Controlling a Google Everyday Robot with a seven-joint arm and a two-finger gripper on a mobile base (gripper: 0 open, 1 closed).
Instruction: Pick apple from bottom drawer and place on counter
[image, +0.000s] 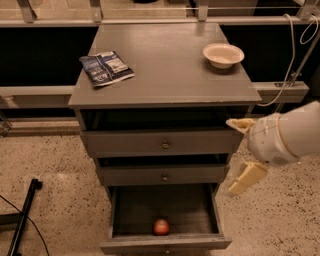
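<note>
The apple (161, 226) is small, round and red-orange. It lies near the front of the open bottom drawer (165, 244), in its dark interior. The grey counter (165, 75) tops the cabinet above. My gripper (242, 152) hangs at the right of the cabinet, level with the two upper drawers, above and to the right of the apple. Its two cream fingers (247, 177) are spread wide apart and hold nothing.
A cream bowl (223, 54) stands at the counter's back right. A dark blue snack bag (106, 67) lies at its left. Two shallower drawers with brass knobs (164, 145) sit above the open one. A black stand leg (22, 220) lies on the speckled floor at left.
</note>
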